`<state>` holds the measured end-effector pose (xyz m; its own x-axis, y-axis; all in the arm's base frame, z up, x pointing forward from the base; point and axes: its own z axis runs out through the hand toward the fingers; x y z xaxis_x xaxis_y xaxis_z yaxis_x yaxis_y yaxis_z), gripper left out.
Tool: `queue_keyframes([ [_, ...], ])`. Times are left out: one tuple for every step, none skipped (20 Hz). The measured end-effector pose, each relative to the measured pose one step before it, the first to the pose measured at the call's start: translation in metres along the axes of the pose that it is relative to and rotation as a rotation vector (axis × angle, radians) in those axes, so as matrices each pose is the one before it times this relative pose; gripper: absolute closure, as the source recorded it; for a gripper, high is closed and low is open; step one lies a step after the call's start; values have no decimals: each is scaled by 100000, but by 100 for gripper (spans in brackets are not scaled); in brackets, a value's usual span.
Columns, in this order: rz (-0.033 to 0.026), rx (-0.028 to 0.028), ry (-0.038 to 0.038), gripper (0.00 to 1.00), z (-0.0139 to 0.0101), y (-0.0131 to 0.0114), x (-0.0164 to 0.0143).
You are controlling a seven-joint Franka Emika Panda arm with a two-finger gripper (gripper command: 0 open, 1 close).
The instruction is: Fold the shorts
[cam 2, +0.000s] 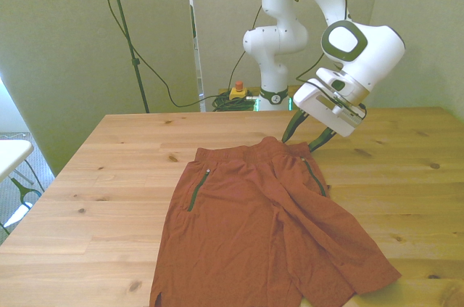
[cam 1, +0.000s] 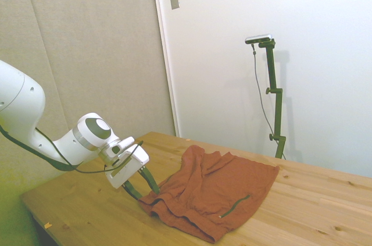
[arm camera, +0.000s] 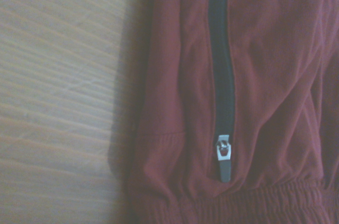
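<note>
The rust-orange shorts [cam 2: 264,231] lie spread flat across the lower middle of the front view, waistband toward the top of the frame and both legs running down to the bottom edge, on the wooden table [cam 2: 109,176]. In the side view the same garment sits in the lower centre, wrinkled, with one corner humped up. A dark zipper pocket [cam 2: 197,189] shows on the front view's left half of the shorts, and a second slit [cam 2: 314,176] on the front view's right half. The gripper [cam 2: 304,137] hangs right of centre in the front view, just above the waistband's right corner; its dark fingers [cam 2: 290,127] are spread apart, with nothing between them. Up close, the wrist view shows the black zipper [arm camera: 221,65] with its grey pull tab [arm camera: 224,158] near the gathered waistband [arm camera: 254,203], bare wood beside it.
</note>
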<state>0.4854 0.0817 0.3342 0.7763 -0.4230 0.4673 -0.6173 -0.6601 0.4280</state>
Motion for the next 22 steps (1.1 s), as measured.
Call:
queue_keyframes([
  [418,-6,-187,100,152,130,152],
  [215,-128,-145,100,108,86,67],
  [-71,-148,-101,100,86,37,-48],
  [-266,-154,-124,100,135,27,-143],
  [-231,-8,-80,100,101,13,-127],
  [-120,25,-65,100,51,20,-87],
  [-100,-34,-72,100,49,6,-64],
  [-106,-51,-79,100,51,5,-65],
  [-111,-44,-100,100,69,11,-77],
  [-118,-64,-114,100,74,15,-78],
  [-119,-25,-88,100,61,5,-77],
  [-73,9,-45,100,31,-1,-46],
  [-46,37,-22,100,16,-3,-28],
  [-43,31,-23,100,16,-3,-26],
  [-45,42,-20,100,15,-4,-26],
  [-40,46,-16,100,13,-4,-24],
  [-37,30,-19,100,14,-4,-23],
  [-42,10,-25,100,18,0,-26],
  [-52,18,-26,100,19,0,-32],
  [-18,37,-2,100,3,7,-19],
  [33,78,42,100,-25,8,11],
  [60,127,73,100,-43,12,22],
])
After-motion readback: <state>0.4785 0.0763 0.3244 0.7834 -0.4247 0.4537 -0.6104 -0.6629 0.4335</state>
